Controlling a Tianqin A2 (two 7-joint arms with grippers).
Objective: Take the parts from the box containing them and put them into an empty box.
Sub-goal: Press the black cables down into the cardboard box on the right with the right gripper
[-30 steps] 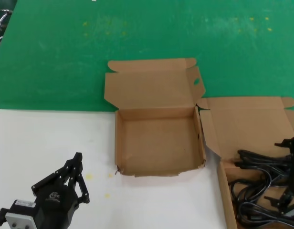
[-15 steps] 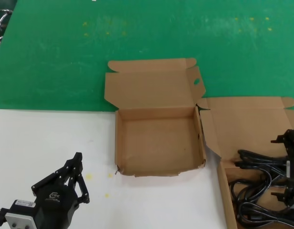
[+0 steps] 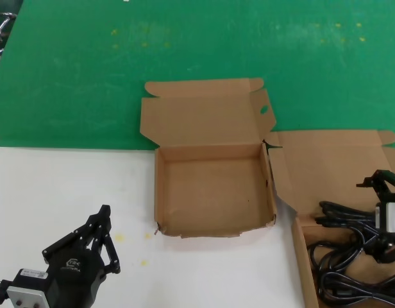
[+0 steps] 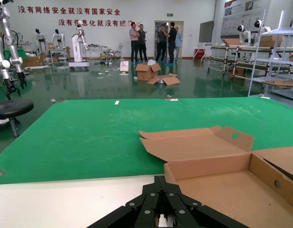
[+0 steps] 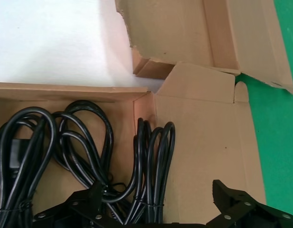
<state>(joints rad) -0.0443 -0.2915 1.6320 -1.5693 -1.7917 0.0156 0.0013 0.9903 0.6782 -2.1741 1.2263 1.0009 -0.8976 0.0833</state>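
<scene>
Hovering: right claw [image 3: 377,181] over the cord box at the head view's right edge, fingers spread wide, holding nothing
Right wrist look: both fingertips [image 5: 82,198] wide apart, one above the cord bundles, the other above the bare flap side of the box
Cords: black power cords [image 3: 345,247], several looped bundles lying overlapped inside the box with the cords [image 3: 326,167]; at least two bundles show a thin tie around the loops
Nearest bundle: tall narrow loop bundle [image 5: 153,166] against the box wall, between the fingertips
Empty box: open, lid folded back, oval hole in one lid flap, nothing inside [image 3: 213,221]; sits just left of the cord box, corners near touching
Handling guess: rubbery, floppy, light; loops will sag and swing when lifted; not fragile; jacket looks grippy, slip unlikely
Where to grip: across the gathered middle of one bundle, near the tie, so all strands come up together; plug ends poor choice, rest would trail
Snag risk: bundles overlap, neighbour loops may drag along; cord could catch the box wall on the way out
Left claw: parked low over the white counter [image 3: 56,186], near corner [image 3: 101,224], fingers together, nothing held
Progress guess: no cords moved yet, first pick not made
</scene>
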